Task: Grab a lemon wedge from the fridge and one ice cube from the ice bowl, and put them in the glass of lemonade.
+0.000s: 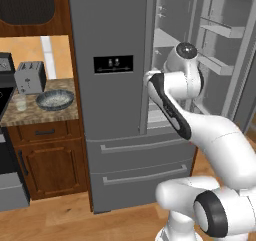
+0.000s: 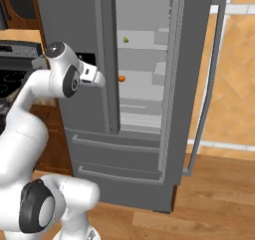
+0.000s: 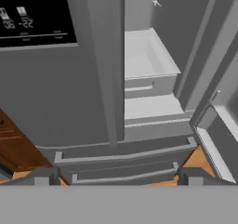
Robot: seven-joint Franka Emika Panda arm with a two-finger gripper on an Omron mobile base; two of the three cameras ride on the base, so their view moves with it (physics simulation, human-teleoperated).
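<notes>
fridge (image 1: 112, 150): tall dark grey French-door unit, right door swung wide open, left door shut; two lower drawers shut.
fridge door shelves (image 1: 222, 30): seen in left base view on the inside of the open door – pale bins, contents can't be made out.
lemon wedge (image 2: 125, 40): tiny yellow-green bit on an upper shelf inside the fridge, near the shelf's left side; right base view makes it out.
orange fruit (image 2: 122, 78): small round one, a shelf lower than the wedge, also at the left of the opening, just behind the edge of the shut door.
gripper (image 3: 119, 179): jaws spread wide, nothing between them. In hand view the two dark tips sit at the bottom, well apart, aimed at the fridge's lower part – drawers and lower shelves ahead. Outside the fridge, in front of the shut left door.
arm (image 2: 64, 77): white w/ dark joints, bent in front of the fridge; in right base view the wrist end points toward the gap beside the shut door.
dispenser panel (image 3: 35, 18): black, on the shut left door; hand view shows small lit readouts, digits roughly legible.
ice bowl (image 1: 55, 99): wide speckled grey-blue, on the counter (image 1: 35, 116) left of the fridge – left base view.
glass of lemonade (image 1: 20, 102): small clear tumbler, left of the bowl, in front of the toaster (image 1: 30, 77).
floor (image 2: 209, 199): wood planks.
</notes>
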